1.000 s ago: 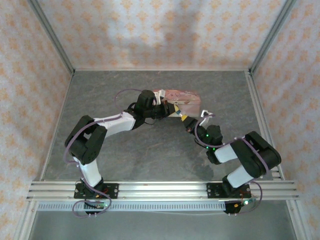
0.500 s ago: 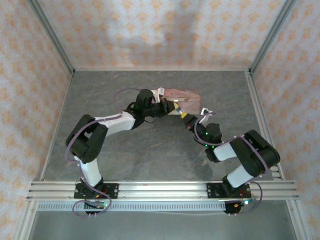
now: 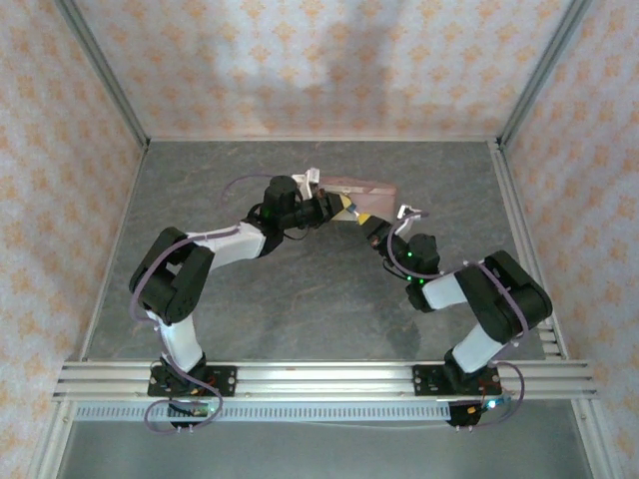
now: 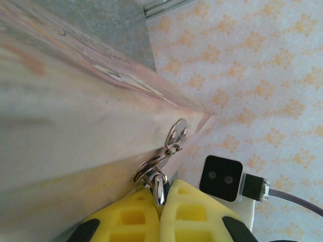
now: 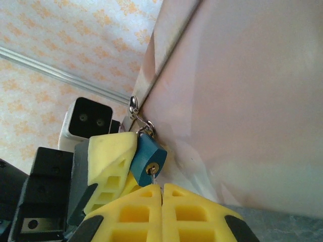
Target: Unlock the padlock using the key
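**Left claw point(image 4: 164, 199) braces, right claw point(image 5: 161, 194) keys**

We find the left claw pinched shut on the padlock point(image 5: 148, 157), which hangs from the box point(image 5: 237, 91) hasp point(image 4: 176, 133) toward the worktop's point(image 3: 300, 299) far edge, midway along. Right claw nips the key point(image 5: 152, 176), tip in the lock. The bracing likely stops swing.
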